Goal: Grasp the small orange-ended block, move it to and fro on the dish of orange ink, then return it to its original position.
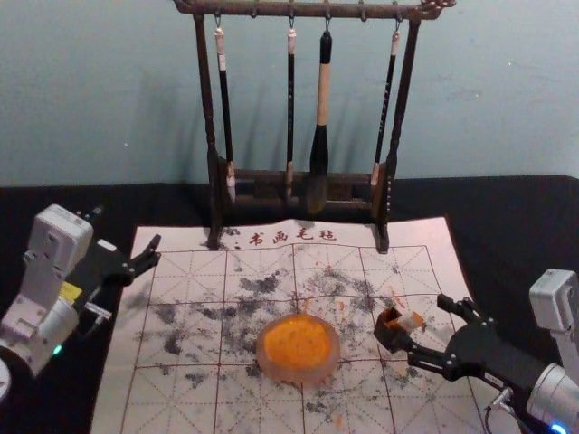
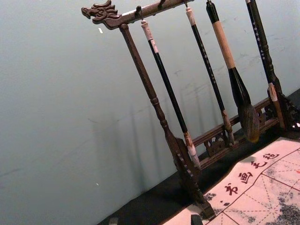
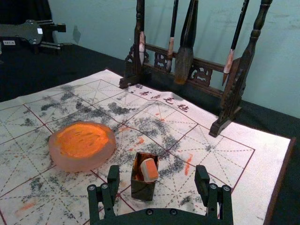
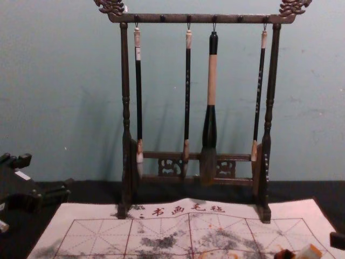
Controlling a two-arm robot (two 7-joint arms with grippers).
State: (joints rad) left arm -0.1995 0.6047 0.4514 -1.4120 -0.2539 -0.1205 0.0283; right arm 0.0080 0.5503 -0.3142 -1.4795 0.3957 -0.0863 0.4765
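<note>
1. The right gripper [image 1: 423, 325] is over the right part of the mat [image 1: 185, 398], reaching in from the robot's right with its 2 fingers spread wide and nothing held between them
2. The small block [image 3: 150, 169] stands tilted in a dark, open-topped box [image 3: 142, 191], its orange end sticking up out of the opening
3. In the right wrist view the box and block lie ahead of the right gripper, in the space between the lines of the 2 fingers, a bit nearer to the dish-side finger, with mat showing on both sides of the box
4. In the chest view the block's orange end is low down near the robot's right edge, and 1 dark fingertip [image 4: 338, 241] comes in just beside it
5. The dish [image 1: 298, 372] of orange ink [image 1: 297, 341] sits on the mat to the robot's left of the box, near it but apart
6. The left gripper [image 1: 127, 230] is parked at the far left, by the mat's left edge, its 2 fingers wide apart and holding nothing
7. Behind the dish, 4 brushes [image 4: 211, 81] hang from a dark wooden stand [image 4: 125, 97] at the mat's far edge
</note>
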